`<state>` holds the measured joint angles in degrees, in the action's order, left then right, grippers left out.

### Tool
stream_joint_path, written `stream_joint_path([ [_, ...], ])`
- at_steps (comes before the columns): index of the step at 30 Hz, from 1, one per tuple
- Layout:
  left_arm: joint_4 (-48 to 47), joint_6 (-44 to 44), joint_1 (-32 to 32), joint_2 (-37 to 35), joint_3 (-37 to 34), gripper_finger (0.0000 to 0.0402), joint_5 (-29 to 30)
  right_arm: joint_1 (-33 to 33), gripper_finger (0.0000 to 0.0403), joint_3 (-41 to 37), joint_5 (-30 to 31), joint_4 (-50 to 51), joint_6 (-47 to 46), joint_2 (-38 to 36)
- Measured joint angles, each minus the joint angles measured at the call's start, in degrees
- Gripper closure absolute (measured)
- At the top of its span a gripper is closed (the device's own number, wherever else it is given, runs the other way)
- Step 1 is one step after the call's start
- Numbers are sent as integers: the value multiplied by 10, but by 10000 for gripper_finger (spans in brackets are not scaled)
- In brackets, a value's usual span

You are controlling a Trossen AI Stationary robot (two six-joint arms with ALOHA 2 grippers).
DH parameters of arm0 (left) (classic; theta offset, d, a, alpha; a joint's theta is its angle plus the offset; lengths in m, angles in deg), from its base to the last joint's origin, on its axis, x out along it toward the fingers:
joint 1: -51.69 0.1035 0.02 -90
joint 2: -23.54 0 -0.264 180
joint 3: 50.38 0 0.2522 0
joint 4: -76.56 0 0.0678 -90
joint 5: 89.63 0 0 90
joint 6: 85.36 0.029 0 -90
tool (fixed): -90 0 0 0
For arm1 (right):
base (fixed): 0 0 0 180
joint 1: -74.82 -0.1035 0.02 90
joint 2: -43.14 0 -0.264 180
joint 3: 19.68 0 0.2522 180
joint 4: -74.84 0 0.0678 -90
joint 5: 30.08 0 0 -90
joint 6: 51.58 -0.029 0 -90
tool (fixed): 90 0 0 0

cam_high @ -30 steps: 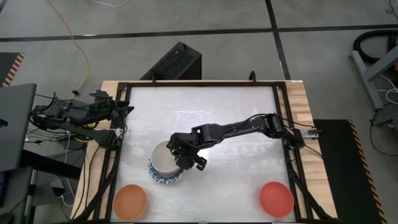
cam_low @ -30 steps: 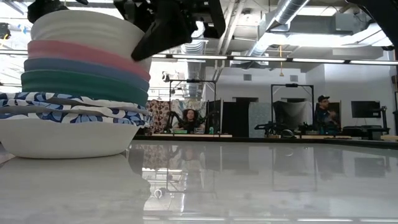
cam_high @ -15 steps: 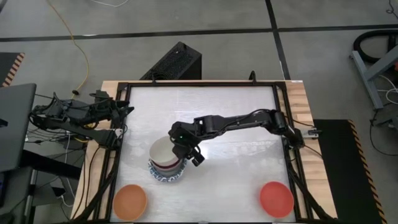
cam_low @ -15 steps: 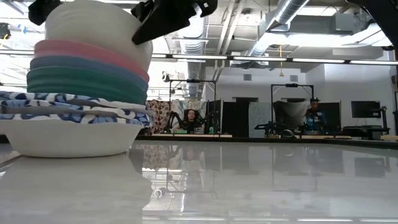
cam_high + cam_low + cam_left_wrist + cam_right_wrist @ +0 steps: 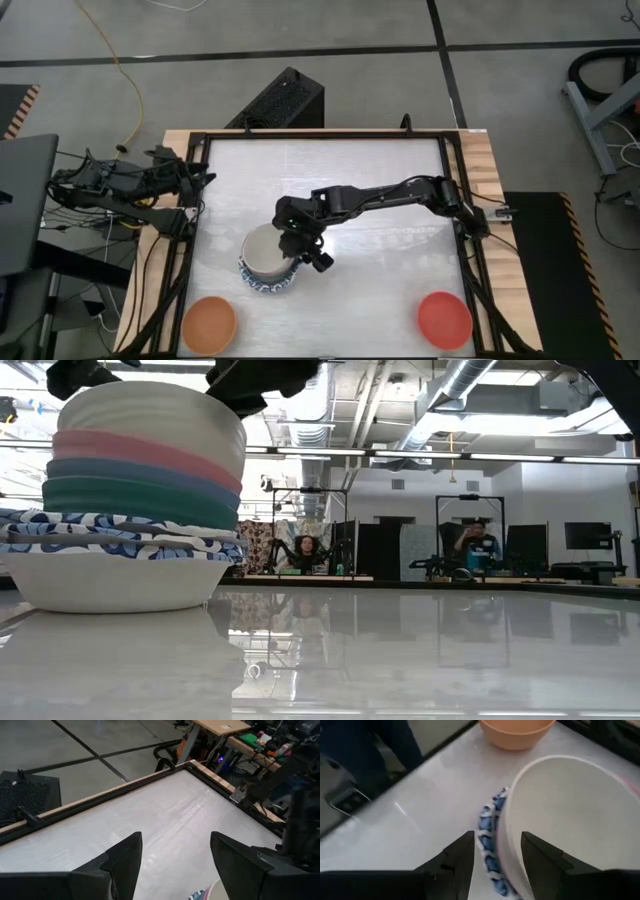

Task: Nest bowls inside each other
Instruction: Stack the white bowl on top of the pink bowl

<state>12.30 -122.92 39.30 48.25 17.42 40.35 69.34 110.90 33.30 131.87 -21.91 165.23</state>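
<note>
Seating of the cream bowl (image 5: 264,250) on the nested stack (image 5: 130,525) looks finished; its rim sits between the right gripper (image 5: 303,252)'s spread fingers. Next, withdrawal is called for, then the orange bowl (image 5: 209,324), well apart.

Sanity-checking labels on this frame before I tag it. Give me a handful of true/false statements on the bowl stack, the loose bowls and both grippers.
1. The cream bowl sits on top of the stack. True.
2. The orange bowl is nested in the stack. False: it stands alone near the table's front left corner.
3. The right gripper is over the stack's rim, its fingers straddling the cream bowl's wall. True, as the right wrist view shows.
4. The red bowl touches the stack. False: it stands apart, near the front right corner.
5. The left gripper is holding a bowl. False: it waits open and empty at the table's left edge.
6. The bottom bowl of the stack is teal. False: it is white; the teal bowl sits higher.
</note>
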Motion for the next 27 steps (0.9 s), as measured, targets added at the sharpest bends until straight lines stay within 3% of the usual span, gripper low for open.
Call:
stream_joint_path([
  [18, 4, -11, 0, 0, 0, 178, -11, 8, 236, -1, -63, -60, -125, -3],
  [22, 4, -11, 0, 0, 0, 178, -11, 8, 274, -1, -54, -77, -131, -14],
  [27, 4, -11, 0, 0, 0, 178, -16, 8, 367, -1, 38, -81, -156, -21],
])
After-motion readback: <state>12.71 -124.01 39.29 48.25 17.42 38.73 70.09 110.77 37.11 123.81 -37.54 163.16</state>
